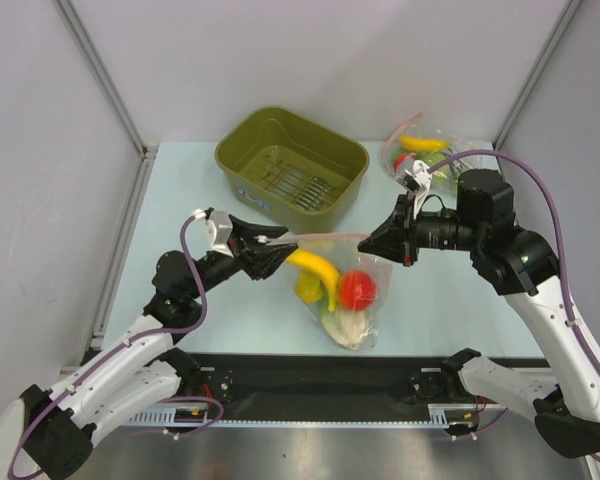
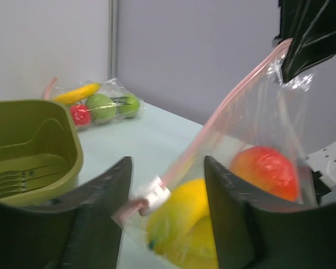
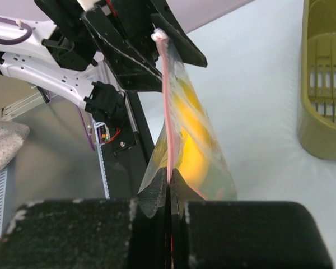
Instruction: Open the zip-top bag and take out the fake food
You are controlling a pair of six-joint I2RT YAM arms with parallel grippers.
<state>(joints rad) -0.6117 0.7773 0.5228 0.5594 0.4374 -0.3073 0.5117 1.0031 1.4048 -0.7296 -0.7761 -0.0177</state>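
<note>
Inspector: State of right gripper (image 1: 382, 243)?

Unit: Clenched. My right fingers (image 3: 152, 196) pinch the pink zip strip (image 3: 167, 101) of the zip-top bag (image 1: 372, 264) at its right end, centre-right of the top view. In the right wrist view the strip runs straight up the frame from that pinch.

Inspector: State of left gripper (image 1: 276, 252)?

Unit: Released. In the left wrist view my two left fingers (image 2: 109, 190) stand apart. The strip's left end and its small white tab (image 2: 155, 193) sit in the gap between them. No clamp on the strip shows.

Inspector: Location of the bag?

Unit: Middle of the top view, stretched between my two grippers with the strip uppermost and the body hanging down toward the near edge of the pale blue table (image 1: 200, 300).

Inspector: Contents?

Unit: Fake food (image 1: 335, 295) is inside the bag. The banana (image 1: 315, 268) lies at upper left, the red round fruit (image 1: 357, 289) at right, the small yellow piece (image 1: 308, 290) below the banana, and the pale cabbage (image 1: 350, 328) at the bottom.

Inspector: Other items?

Unit: An olive-green basin (image 1: 292, 165) stands at upper centre. A second clear bag (image 1: 422, 152) holding green fruits lies at upper right, well apart from mine.
</note>
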